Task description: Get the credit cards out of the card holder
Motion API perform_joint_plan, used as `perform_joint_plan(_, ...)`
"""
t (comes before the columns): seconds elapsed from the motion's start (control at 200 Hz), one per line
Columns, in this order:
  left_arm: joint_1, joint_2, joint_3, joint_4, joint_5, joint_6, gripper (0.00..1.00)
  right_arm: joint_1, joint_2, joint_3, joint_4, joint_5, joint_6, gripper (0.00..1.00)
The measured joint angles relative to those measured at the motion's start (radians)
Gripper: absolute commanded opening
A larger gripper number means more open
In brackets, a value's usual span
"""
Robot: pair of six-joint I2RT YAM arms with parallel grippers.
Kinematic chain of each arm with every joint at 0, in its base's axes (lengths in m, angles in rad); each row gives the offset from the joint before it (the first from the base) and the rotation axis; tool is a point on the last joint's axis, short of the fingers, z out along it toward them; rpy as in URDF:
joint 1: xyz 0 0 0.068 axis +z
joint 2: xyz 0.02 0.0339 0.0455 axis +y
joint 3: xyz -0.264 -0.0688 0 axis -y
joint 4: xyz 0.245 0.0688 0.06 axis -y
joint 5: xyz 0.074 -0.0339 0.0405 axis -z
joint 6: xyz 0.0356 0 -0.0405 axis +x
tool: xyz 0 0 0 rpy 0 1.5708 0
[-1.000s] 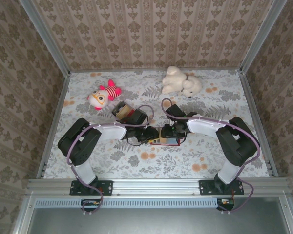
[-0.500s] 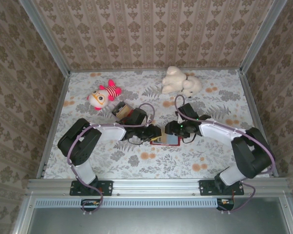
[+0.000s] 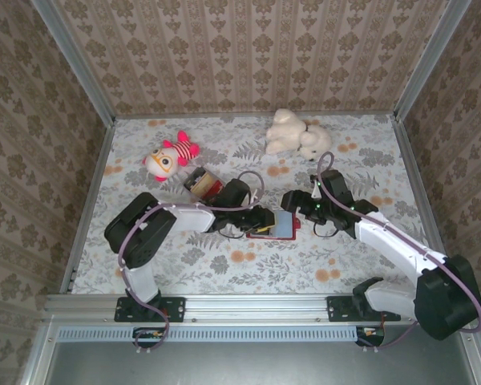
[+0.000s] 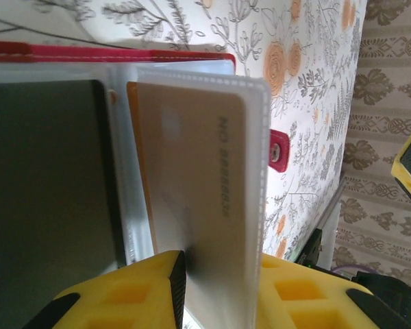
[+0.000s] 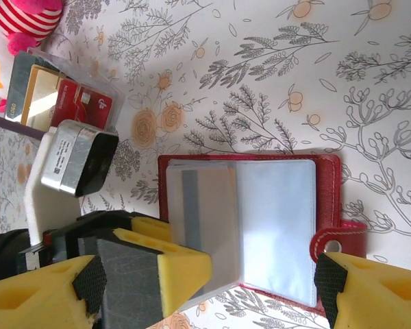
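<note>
Wallet (image 3: 282, 225) lies open: my left gripper (image 4: 216, 274) is partly open around its sleeved card (image 4: 192, 199); my right gripper (image 5: 257, 271) has just spread wide and backed off the wallet empty, card not extracted.

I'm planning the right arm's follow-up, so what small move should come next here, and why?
Probably lower the open right gripper onto the pale gold card in the clear plastic sleeve of the red folding wallet and close on the card's edge. The left gripper is partly open around that sleeve, the wallet lies open, and the card is not yet out.
</note>
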Motion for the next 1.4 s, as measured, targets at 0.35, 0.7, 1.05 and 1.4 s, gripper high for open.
perform_joint_plan(0.35,-0.033,0.041,0.072,0.007,0.000,-0.008,0.40,-0.001,-0.007,0.000,-0.029,0.018,-0.002,0.83)
perform_joint_plan(0.7,-0.032,0.041,0.093,0.007,0.000,-0.009,0.41,-0.001,-0.010,0.000,-0.043,0.047,-0.005,0.83)
perform_joint_plan(1.05,-0.034,0.051,0.152,0.005,0.003,-0.008,0.34,-0.010,-0.077,0.000,-0.095,0.123,-0.010,0.70)
perform_joint_plan(1.4,-0.034,0.029,0.149,-0.145,-0.092,0.031,0.22,-0.006,0.109,0.036,-0.113,0.079,-0.050,0.31)
